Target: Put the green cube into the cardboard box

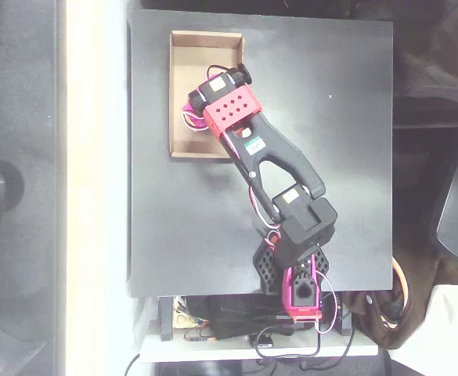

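where arm [268, 157] overhangs cardboard box [188, 86], white sticker [254, 146] unreadable, black table [338, 117]

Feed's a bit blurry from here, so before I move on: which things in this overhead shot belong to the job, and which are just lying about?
For the job:
- cardboard box, near the black table's far left corner
- arm, its wrist end over the box; the gripper is hidden under it
- green cube: hidden or too blurred to tell

Lying about:
- black table
- cables at the arm's base
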You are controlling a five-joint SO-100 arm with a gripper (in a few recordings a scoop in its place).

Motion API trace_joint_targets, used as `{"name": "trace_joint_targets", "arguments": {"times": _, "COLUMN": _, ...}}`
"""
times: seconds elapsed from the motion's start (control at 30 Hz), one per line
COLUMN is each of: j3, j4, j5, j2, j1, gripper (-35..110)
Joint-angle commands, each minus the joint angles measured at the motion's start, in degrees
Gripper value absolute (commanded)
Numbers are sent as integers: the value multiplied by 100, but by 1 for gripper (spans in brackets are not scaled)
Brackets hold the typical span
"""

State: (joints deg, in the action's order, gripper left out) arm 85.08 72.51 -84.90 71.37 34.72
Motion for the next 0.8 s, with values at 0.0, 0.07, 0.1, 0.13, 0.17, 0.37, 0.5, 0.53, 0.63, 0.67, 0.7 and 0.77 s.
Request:
{"name": "trace_joint_targets", "arguments": {"times": 0.0, "j3": -114, "j4": -35, "j5": -62, "j2": 132, "j1": 105, "gripper": 26}}
{"name": "trace_joint_targets", "arguments": {"times": 0.07, "j3": -105, "j4": -35, "j5": -62, "j2": 132, "j1": 105, "gripper": 30}}
{"name": "trace_joint_targets", "arguments": {"times": 0.1, "j3": -105, "j4": -35, "j5": -62, "j2": 132, "j1": 105, "gripper": 31}}
{"name": "trace_joint_targets", "arguments": {"times": 0.13, "j3": -105, "j4": -35, "j5": -62, "j2": 132, "j1": 105, "gripper": 31}}
{"name": "trace_joint_targets", "arguments": {"times": 0.17, "j3": -105, "j4": -35, "j5": -62, "j2": 132, "j1": 105, "gripper": 31}}
{"name": "trace_joint_targets", "arguments": {"times": 0.37, "j3": -105, "j4": -35, "j5": -62, "j2": 220, "j1": 105, "gripper": 31}}
{"name": "trace_joint_targets", "arguments": {"times": 0.5, "j3": -105, "j4": -35, "j5": -62, "j2": 457, "j1": 105, "gripper": 31}}
{"name": "trace_joint_targets", "arguments": {"times": 0.53, "j3": -105, "j4": -35, "j5": -62, "j2": 580, "j1": 105, "gripper": 31}}
{"name": "trace_joint_targets", "arguments": {"times": 0.63, "j3": -105, "j4": -35, "j5": -62, "j2": 976, "j1": 105, "gripper": 31}}
{"name": "trace_joint_targets", "arguments": {"times": 0.67, "j3": -105, "j4": -35, "j5": -62, "j2": 1143, "j1": 105, "gripper": 31}}
{"name": "trace_joint_targets", "arguments": {"times": 0.7, "j3": -105, "j4": -35, "j5": -62, "j2": 1327, "j1": 105, "gripper": 31}}
{"name": "trace_joint_targets", "arguments": {"times": 0.77, "j3": -105, "j4": -35, "j5": -62, "j2": 1731, "j1": 105, "gripper": 31}}
